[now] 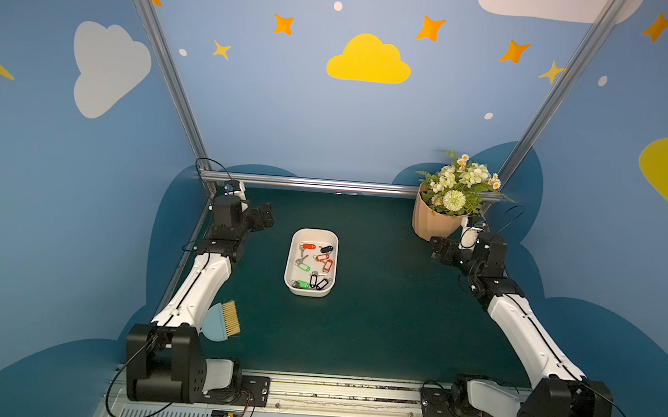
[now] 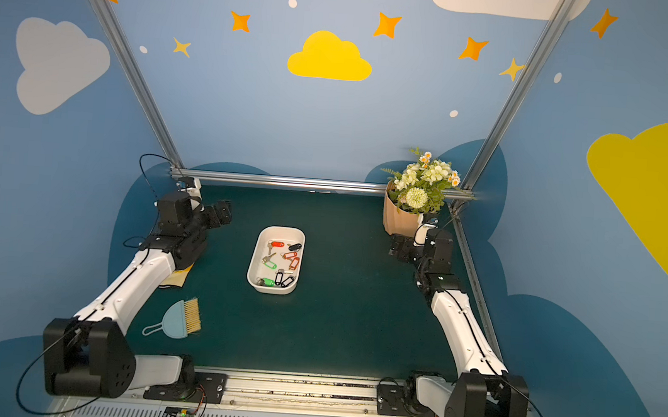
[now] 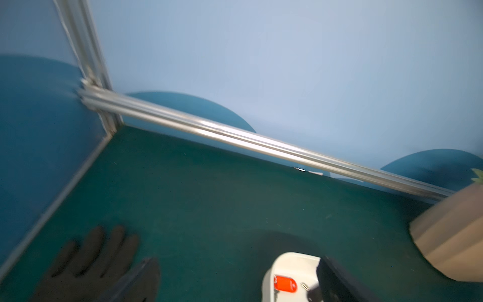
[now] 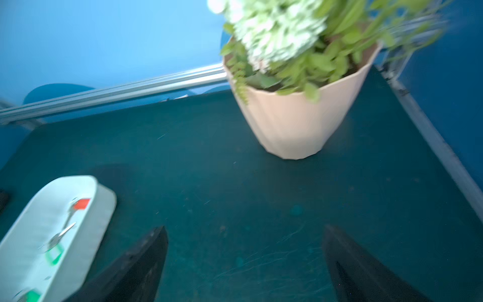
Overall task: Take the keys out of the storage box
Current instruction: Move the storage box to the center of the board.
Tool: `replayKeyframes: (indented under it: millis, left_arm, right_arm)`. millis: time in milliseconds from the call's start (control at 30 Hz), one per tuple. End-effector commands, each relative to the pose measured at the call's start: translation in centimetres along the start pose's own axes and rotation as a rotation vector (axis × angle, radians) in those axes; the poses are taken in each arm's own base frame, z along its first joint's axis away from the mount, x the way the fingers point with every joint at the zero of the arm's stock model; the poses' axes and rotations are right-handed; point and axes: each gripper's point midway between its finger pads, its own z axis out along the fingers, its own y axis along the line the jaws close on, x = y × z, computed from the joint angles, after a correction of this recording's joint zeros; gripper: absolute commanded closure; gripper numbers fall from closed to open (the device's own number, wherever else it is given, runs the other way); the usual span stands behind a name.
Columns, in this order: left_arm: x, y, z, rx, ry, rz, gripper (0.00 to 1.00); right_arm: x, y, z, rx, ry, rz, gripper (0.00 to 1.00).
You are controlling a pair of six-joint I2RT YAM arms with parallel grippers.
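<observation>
Taking the dark green table mat (image 1: 376,333) as a clock face, with 12 at the far rail and 6 at the arm bases, the white storage box (image 1: 307,292) sits flat just to the 9 o'clock side of the centre, its long side running from 12 to 6. The keys (image 1: 314,262) all lie inside it, loosely scattered over the floor of the box. Their tags are red and black toward the 12 o'clock end, orange in the middle, and green and black toward the 6 o'clock end. The left gripper (image 1: 263,214) hangs over the mat at about 10 o'clock, well apart from the box. Its wrist view shows the fingers (image 3: 141,279) spread wide with nothing between them, and the end of the box with the red tag lies close by one finger. The right gripper (image 1: 438,249) is at about 2 o'clock, also well clear of the box, its fingers (image 4: 146,256) likewise spread wide over bare mat. Just beyond it a peach flower pot (image 1: 431,226) with white and green flowers stands upright in the 1 o'clock corner. A small blue hand brush (image 2: 181,319) lies at about 8 o'clock beside the left arm. In the blurred left wrist view, what looks like a black glove (image 3: 88,261) lies on the mat near that gripper.
</observation>
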Motion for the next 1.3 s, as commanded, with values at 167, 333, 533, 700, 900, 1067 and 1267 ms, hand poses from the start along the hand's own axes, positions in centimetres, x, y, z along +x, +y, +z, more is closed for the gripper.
replayKeyframes:
  millis: [167,333,533,700,900,1067,1267]
  left_arm:
    - [9.1,-5.2,4.2,0.322,0.519,-0.369,0.04]
    - [11.3,-4.3,6.6,0.284,0.603,-0.380,0.06]
    - [14.3,-5.5,7.8,0.336,0.716,-0.398,0.05]
    - [16.5,-5.8,8.1,0.303,0.754,-0.388,0.02]
    - [18.0,-6.6,7.4,0.277,0.772,-0.358,0.00]
    - [20.2,-8.8,6.2,0.290,0.825,-0.338,0.00]
    - [22.1,-12.2,5.1,0.342,0.878,-0.325,0.00]
  right_arm:
    - [2.7,5.8,-0.8,-0.165,0.273,0.015,0.02]
    - [3.7,7.0,-0.6,-0.188,0.347,-0.002,0.02]
    - [5.1,7.6,-0.4,-0.196,0.396,-0.042,0.02]
    - [5.7,8.1,-0.1,-0.204,0.447,-0.066,0.03]
    - [6.4,8.6,0.5,-0.199,0.531,-0.081,0.06]
    - [7.1,9.2,1.0,-0.200,0.587,-0.088,0.07]
    - [7.6,10.6,1.8,-0.184,0.694,-0.008,0.14]
